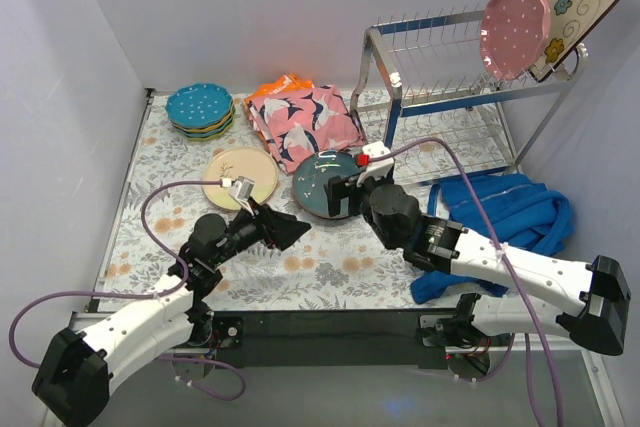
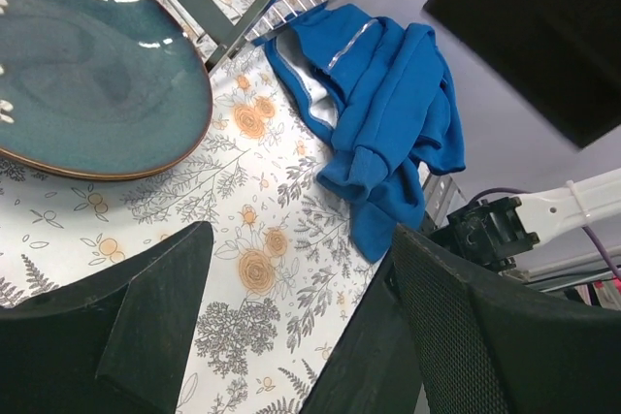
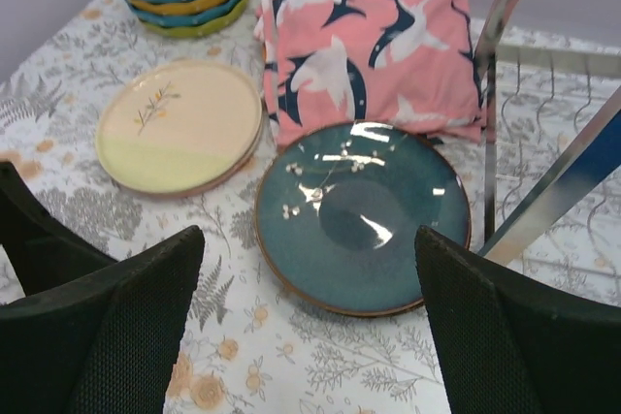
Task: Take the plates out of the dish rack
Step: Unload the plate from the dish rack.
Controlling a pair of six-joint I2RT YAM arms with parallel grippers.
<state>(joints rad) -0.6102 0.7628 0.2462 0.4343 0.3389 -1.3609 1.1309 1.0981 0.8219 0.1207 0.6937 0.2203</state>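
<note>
Still loaded at its top tier, the dish rack [image 1: 450, 87] stands at the far right of the counter [image 1: 330, 277]. A pink dotted plate [image 1: 514, 14] stands on edge at the right end of that tier. The square floral plate [image 1: 570, 2] leans just behind it.

Other plates are down on the flower-patterned counter. The dark teal plate [image 1: 322, 185] lies flat near the middle, its far rim up against the pink bird-print cloth [image 1: 305, 117]. The cream plate [image 1: 240, 175] lies just to its left, a little apart from it. A stack of dotted plates [image 1: 200, 110], blue on top with orange and lime beneath, sits in the far left corner.

The right gripper [image 1: 345, 192] hangs over the teal plate's right side, jaws spread wide and holding nothing. The left gripper [image 1: 295, 230] is well above the counter just beside the teal plate's near edge, likewise released and empty. A blue garment [image 1: 500, 217] lies crumpled in front of the rack, partly under the right arm.
</note>
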